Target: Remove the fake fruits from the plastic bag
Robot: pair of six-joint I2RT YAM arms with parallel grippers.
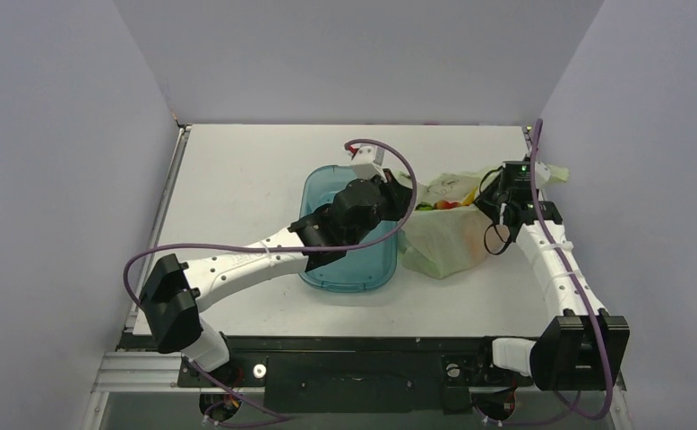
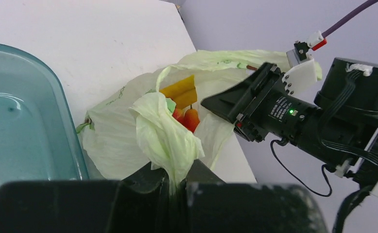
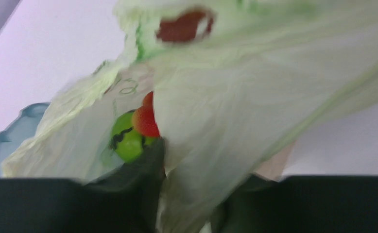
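Note:
The pale-green plastic bag (image 1: 448,244) lies right of the tray, its mouth facing up. Fake fruits (image 1: 444,204) show in the mouth. In the left wrist view I see a yellow banana piece (image 2: 180,90) and a red-orange fruit (image 2: 190,119) inside the bag (image 2: 111,138). My left gripper (image 2: 180,189) is shut on a bunched fold of the bag's near rim. In the right wrist view a green watermelon (image 3: 125,141) and a red fruit (image 3: 146,122) sit in the bag. My right gripper (image 3: 204,165) is closing, one finger inside by the fruits and the bag wall (image 3: 235,97) between the fingers.
The clear teal tray (image 1: 349,285) lies left of the bag, under my left forearm; its rim shows in the left wrist view (image 2: 56,92). The right arm's wrist (image 2: 294,114) hangs over the bag's far side. Grey walls close in the table on three sides.

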